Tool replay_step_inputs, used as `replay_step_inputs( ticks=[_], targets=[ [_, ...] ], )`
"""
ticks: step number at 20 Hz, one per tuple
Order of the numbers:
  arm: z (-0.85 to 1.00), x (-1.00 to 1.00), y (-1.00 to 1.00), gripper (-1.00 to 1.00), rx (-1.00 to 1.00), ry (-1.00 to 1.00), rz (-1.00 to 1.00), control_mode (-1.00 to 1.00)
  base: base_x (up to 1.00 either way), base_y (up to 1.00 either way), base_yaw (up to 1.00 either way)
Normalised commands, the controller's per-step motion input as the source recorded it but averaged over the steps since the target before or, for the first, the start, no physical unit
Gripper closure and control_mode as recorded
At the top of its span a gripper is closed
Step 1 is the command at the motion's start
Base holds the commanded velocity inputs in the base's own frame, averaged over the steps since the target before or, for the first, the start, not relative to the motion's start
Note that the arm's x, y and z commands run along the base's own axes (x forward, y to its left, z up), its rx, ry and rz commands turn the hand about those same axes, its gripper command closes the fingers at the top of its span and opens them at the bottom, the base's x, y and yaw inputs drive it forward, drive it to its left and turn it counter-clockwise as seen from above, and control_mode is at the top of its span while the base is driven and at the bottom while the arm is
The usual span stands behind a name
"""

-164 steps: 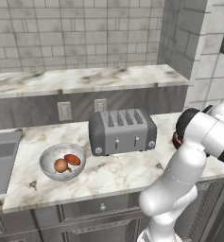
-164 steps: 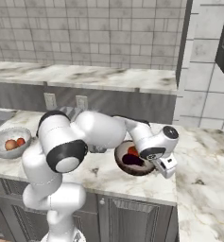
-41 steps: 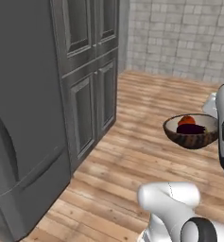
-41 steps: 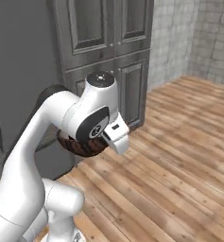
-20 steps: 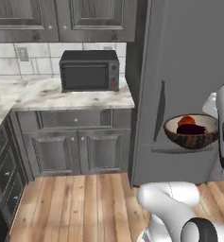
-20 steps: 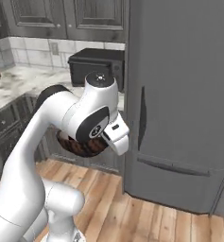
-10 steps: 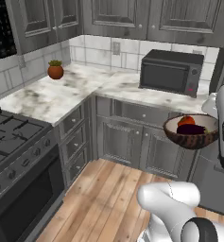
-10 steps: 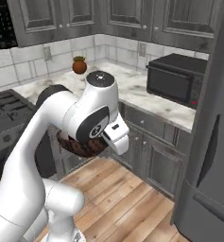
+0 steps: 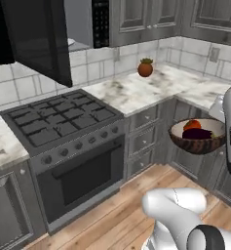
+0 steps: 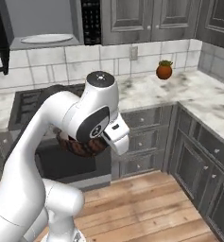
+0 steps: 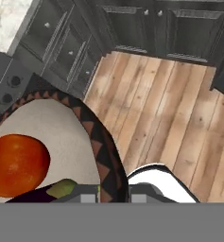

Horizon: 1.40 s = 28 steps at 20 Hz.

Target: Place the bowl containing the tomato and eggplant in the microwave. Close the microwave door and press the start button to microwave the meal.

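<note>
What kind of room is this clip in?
A home-style kitchen, rendered. A gas stove with an oven below sits under an open microwave, marble-look counters wrap the corner, and grey panelled cabinets stand on a wood floor.

A home kitchen, rendered rather than real. A black gas stove (image 9: 63, 119) with an oven door below sits at nine o'clock in the left base view, with an open microwave (image 10: 47, 23) mounted above it. Marbled counters (image 9: 136, 90) run into a corner at one o'clock, backed by pale tile, with grey panelled cabinets (image 10: 132, 19) above and drawers (image 9: 144, 139) below. A small potted plant (image 9: 145, 68), or perhaps a fruit, stands on the counter. The floor (image 11: 165, 108) is wood plank.
</note>
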Motion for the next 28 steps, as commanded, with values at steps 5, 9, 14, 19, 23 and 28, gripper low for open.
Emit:
replay_step_inputs(
  ticks=[5,9,14,19,23,28],
  targets=[
    [0.00,0.00,0.00,1.00,0.00,0.00,0.00,1.00,0.66,-0.08,0.73],
    [0.00,0.00,0.00,1.00,0.00,0.00,0.00,1.00,0.73,-0.25,0.66],
    [0.00,0.00,0.00,1.00,0.00,0.00,0.00,1.00,0.57,-0.38,0.56],
    [0.00,0.00,0.00,1.00,0.00,0.00,0.00,1.00,0.08,-0.64,0.36],
    [0.00,0.00,0.00,1.00,0.00,0.00,0.00,1.00,0.03,-0.56,0.24],
    [0.00,0.00,0.00,1.00,0.00,0.00,0.00,1.00,0.25,-0.29,0.16]
  ],
)
